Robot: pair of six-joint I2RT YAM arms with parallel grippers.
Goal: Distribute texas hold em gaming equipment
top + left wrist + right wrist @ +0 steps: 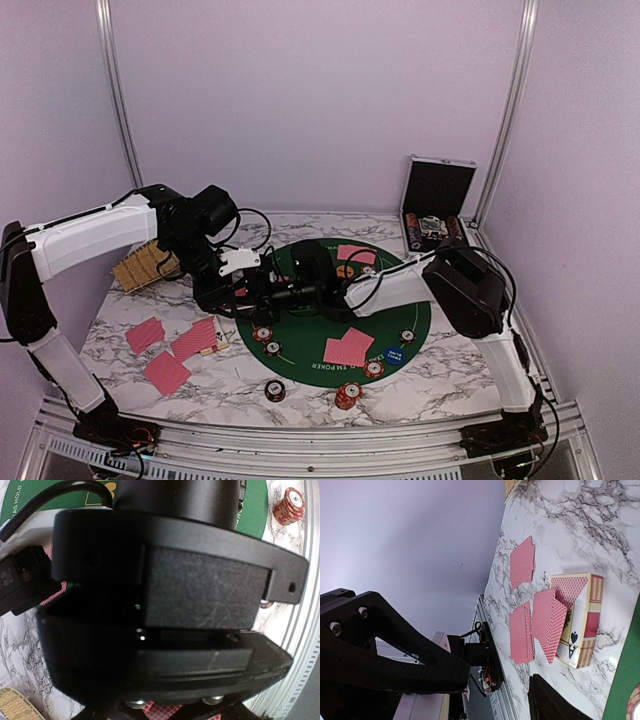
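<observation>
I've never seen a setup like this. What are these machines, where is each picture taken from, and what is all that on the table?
These are robot arms, a left arm and a right arm, bolted at the table's near edge. Each ends in a two-fingered hand. The wide picture comes from a fixed camera above and behind them. The other two come from a camera on each wrist.

On the marble table lie a round green poker mat, small piles of pink-backed playing cards, stacks of red-and-white poker chips, a blue marker disc, a card box, a straw basket and an open silver case.

The right hand is open and empty. Black parts block the left hand's camera, so I can't tell what it holds.
</observation>
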